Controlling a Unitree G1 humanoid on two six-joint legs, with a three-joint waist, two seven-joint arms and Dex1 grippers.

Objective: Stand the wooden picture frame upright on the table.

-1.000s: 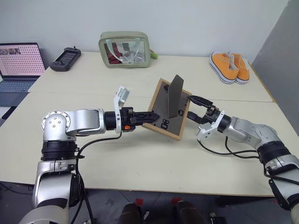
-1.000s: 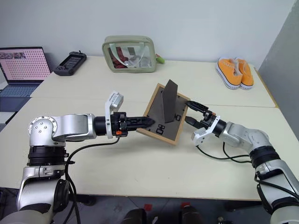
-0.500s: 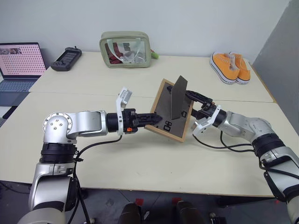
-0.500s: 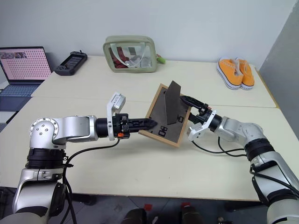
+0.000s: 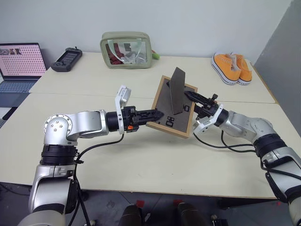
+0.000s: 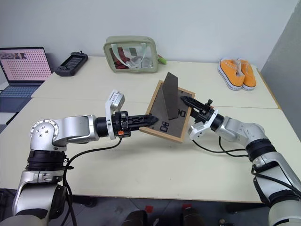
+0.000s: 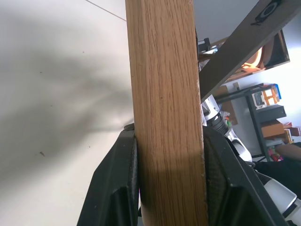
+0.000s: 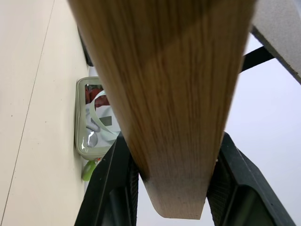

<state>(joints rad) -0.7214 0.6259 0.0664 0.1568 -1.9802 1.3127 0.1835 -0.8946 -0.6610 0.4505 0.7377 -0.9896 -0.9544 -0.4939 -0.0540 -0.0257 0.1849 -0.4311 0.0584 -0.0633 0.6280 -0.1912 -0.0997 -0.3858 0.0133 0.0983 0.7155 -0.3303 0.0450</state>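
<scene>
Picture frame [image 5: 165,123]: light oak-grain border, dark grey backing board and prop, black marks. Table [image 5: 141,160]: plain pale cream. Shoes [image 5: 230,67]: orange, white soles. Pouch [image 5: 125,50]: sage green, clear front. Laptop [image 5: 19,61] screen: pink-and-white grid pattern.

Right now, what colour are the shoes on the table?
Orange with white soles, clearest in the left eye view.

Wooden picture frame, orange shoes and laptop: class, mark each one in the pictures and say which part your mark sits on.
wooden picture frame [image 5: 162,107]: left eye view, on its grey back board.
orange shoes [image 5: 231,68]: left eye view, on the nearer shoe's upper.
laptop [image 6: 27,64]: right eye view, on its lit screen.
</scene>
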